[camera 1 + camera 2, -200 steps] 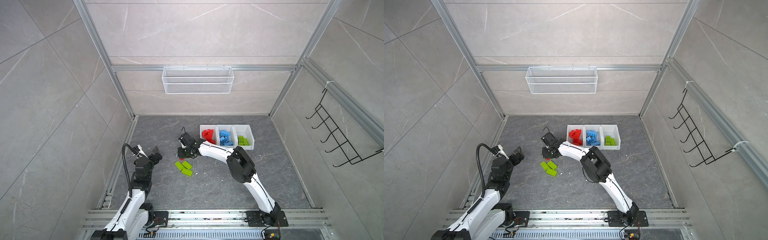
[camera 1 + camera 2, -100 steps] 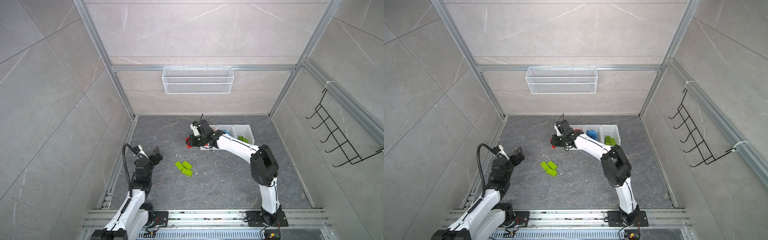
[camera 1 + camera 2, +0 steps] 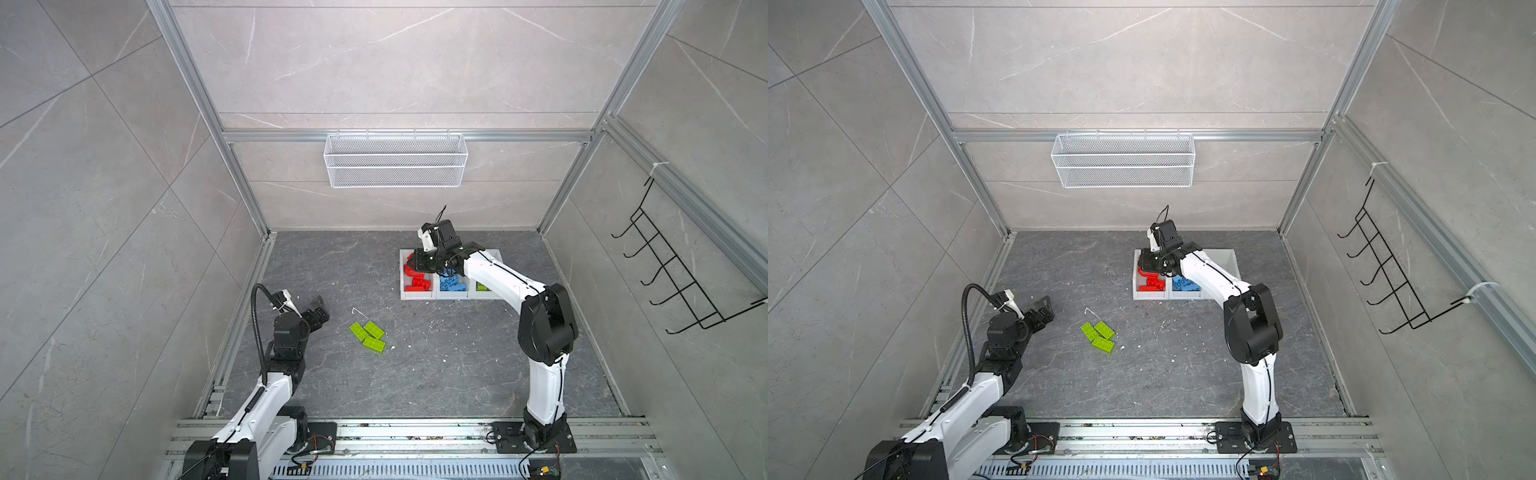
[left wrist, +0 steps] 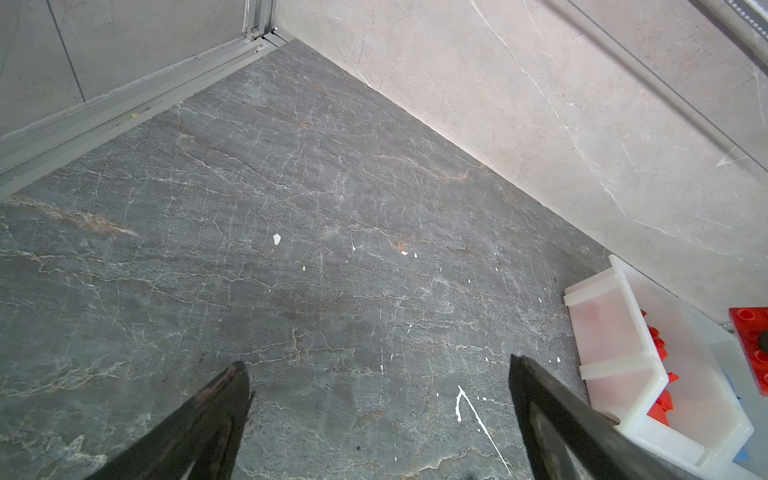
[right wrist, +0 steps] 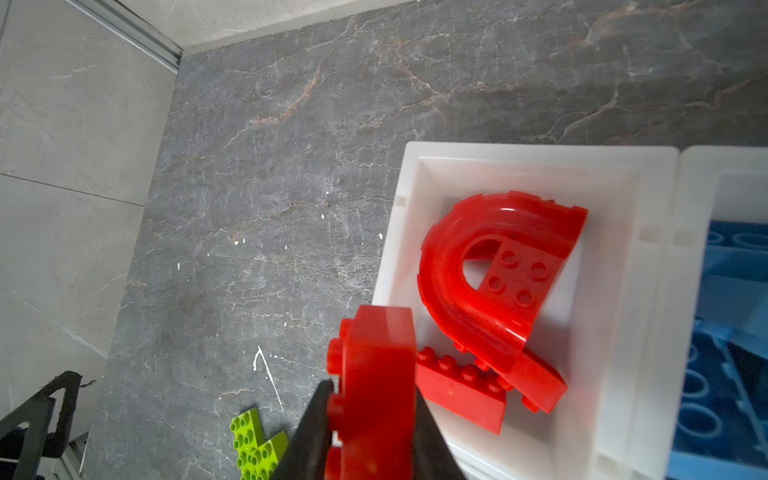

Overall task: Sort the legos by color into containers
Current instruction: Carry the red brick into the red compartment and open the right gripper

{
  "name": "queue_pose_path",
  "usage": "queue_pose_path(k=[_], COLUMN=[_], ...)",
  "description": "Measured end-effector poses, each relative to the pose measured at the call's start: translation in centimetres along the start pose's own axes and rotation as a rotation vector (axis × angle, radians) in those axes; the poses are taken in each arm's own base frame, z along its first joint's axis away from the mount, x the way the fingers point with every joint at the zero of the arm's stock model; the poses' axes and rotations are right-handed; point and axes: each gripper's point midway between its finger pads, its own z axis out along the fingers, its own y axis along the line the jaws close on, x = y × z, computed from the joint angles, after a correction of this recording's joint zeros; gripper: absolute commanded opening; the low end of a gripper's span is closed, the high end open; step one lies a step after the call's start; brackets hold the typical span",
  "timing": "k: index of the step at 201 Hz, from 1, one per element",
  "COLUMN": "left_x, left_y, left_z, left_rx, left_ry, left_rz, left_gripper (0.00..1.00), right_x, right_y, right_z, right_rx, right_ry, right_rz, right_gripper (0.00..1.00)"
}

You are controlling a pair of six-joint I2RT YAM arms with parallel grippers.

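Three joined white containers [image 3: 417, 296] [image 3: 1150, 296] stand near the back wall. The one on the left holds red legos, with a red arch [image 5: 490, 266] and a flat red brick [image 5: 457, 390]. The middle one holds blue legos [image 3: 453, 284] [image 5: 727, 332]. My arm mostly hides the third, where a bit of lime [image 3: 482, 286] shows. My right gripper [image 3: 419, 262] [image 3: 1148, 264] [image 5: 372, 399] is shut on a red brick [image 5: 374, 374] above the red container's near-left rim [image 5: 399, 232]. Three green legos [image 3: 368, 336] [image 3: 1098, 336] [image 5: 253, 444] lie on the floor. My left gripper [image 3: 318, 316] [image 3: 1042, 316] [image 4: 378, 370] is open and empty.
A white wire mesh basket [image 3: 395, 160] hangs on the back wall. A black wire hook rack [image 3: 673, 278] hangs on the right wall. An aluminium rail [image 3: 245, 316] runs along the floor's left edge beside my left arm. White specks dot the grey floor.
My right gripper has carried the red brick from the floor beside the green legos, up and back to above the red container. The left arm has moved only slightly.
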Motion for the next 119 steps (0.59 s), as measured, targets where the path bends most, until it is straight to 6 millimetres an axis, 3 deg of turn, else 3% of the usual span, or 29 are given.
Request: queue_pose_path(k=[30, 52, 83, 119], left_x=[0.2, 0.5, 0.6, 0.6], left_y=[-0.4, -0.5, -0.6, -0.6], left_z=[0.1, 0.2, 0.3, 0.3], left_rx=[0.021, 0.033, 0.039, 0.039], left_ry=[0.011, 0.025, 0.030, 0.028], left_rz=[0.000, 0.000, 0.000, 0.001], left_gripper=[1.00, 1.00, 1.00, 1.00], right_x=[-0.3, -0.1, -0.5, -2.0], right_y=[-1.2, -1.9, -2.0, -1.6], right_z=[1.7, 2.3, 1.7, -0.4], right_rx=[0.021, 0.037, 0.045, 0.053], right_ry=[0.023, 0.047, 0.049, 0.027], right_rz=[-0.001, -0.001, -0.020, -0.061], right_gripper=[0.31, 0.45, 0.64, 0.67])
